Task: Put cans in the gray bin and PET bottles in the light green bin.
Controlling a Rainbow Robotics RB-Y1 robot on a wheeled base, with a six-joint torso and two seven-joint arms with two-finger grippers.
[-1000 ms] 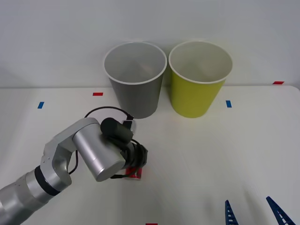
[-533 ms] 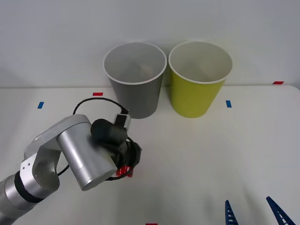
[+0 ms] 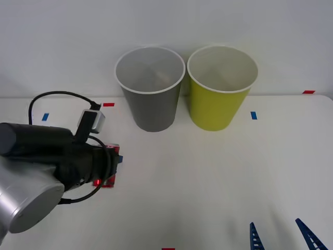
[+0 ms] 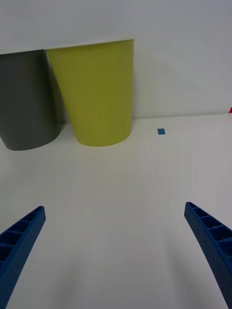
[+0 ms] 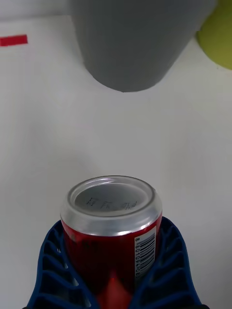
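the blue ribbed fingers (image 5: 53,263) of the left gripper (image 5: 112,277) are wrapped snugly round the red can (image 5: 112,227), one on each side, with its silver end and barcode facing the wrist camera. in the front view the can (image 3: 108,174) shows as a sliver of red at the tip of the left gripper (image 3: 112,166), on the near left of the table (image 3: 218,172).

over the last second the left arm has swung. a second ago it reached in from the near left, with the can low near the middle of the table, below the gray bin (image 3: 151,88). now the wrist has pulled back to the left and tilted a little, still pointing mostly down, and the can has travelled left with it. it looks lifted clear of the surface, though the front view does not settle that.

for the task, this reads as the grasp made and the carry begun. the can is secured but not yet over a bin. the gray bin stands at the far side, up and to the right of the can, with the light green bin (image 3: 221,88) just beside it on the right; from the left wrist the gray bin (image 5: 135,43) sits straight ahead. the next move likely needs height to clear the white rim before release.

the right gripper (image 4: 116,241) waits at the near right with its fingers spread wide and nothing between them.
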